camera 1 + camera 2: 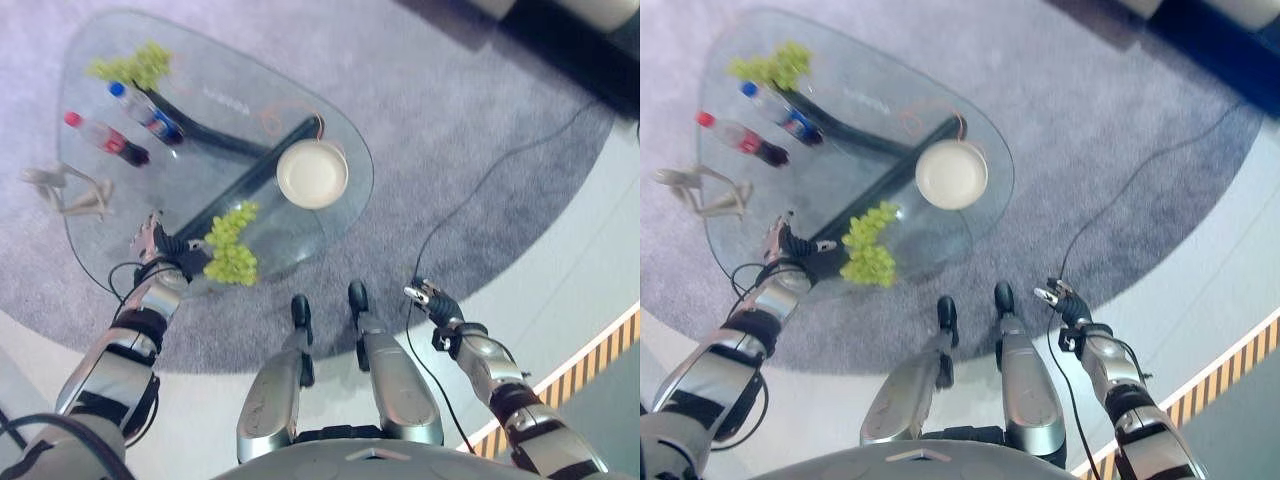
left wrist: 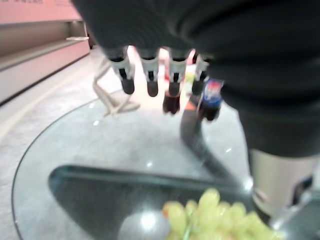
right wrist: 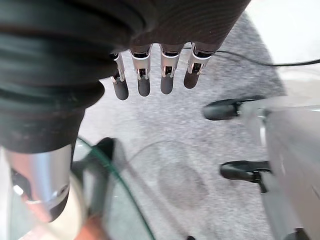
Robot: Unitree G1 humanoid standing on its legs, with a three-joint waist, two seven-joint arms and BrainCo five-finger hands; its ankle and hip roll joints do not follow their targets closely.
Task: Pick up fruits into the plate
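Left hand beside the near grapes on the glass table, plate bare, right hand off the table.

Taking the white plate (image 1: 312,173) as landmark on the glass table (image 1: 100,60): far to its left, a pale stand-like object (image 1: 70,190) lies at the table's left edge, with a red-capped bottle (image 1: 105,137) and a blue-capped bottle (image 1: 146,113) standing nearer the plate. One green grape bunch (image 1: 135,64) sits at the far left end, well apart from the plate. The left hand (image 1: 155,243) hovers over the near edge, fingers straight and slightly spread, holding nothing. Just beside it, toward the plate, lies the second grape bunch (image 1: 230,248), near the plate but outside it. Right of the plate, off the table above the carpet, hangs the right hand (image 1: 428,295), fingers straight, side by side, holding nothing.
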